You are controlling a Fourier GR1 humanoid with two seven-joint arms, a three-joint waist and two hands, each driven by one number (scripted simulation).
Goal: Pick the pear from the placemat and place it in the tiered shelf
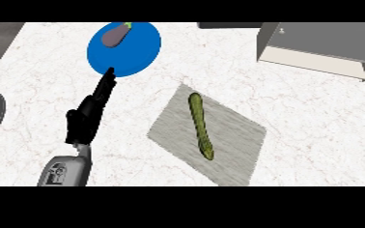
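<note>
Left hand point(89, 113) stretched open over the counter point(299, 111), holding nothing.
Its straight fingertips point(110, 71) reach the blue plate's point(139, 53) edge; a long green vegetable point(201, 125), no pear, lies on the grey placemat point(235, 145); the shelf point(314, 48) is cut off.

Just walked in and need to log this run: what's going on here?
The robot's left hand is stretched out over the counter, fingers straight, tips at the blue plate holding an eggplant. It holds nothing. A long green vegetable, not visibly a pear, lies untouched on the grey placemat. The shelf sits at the far right.
</note>
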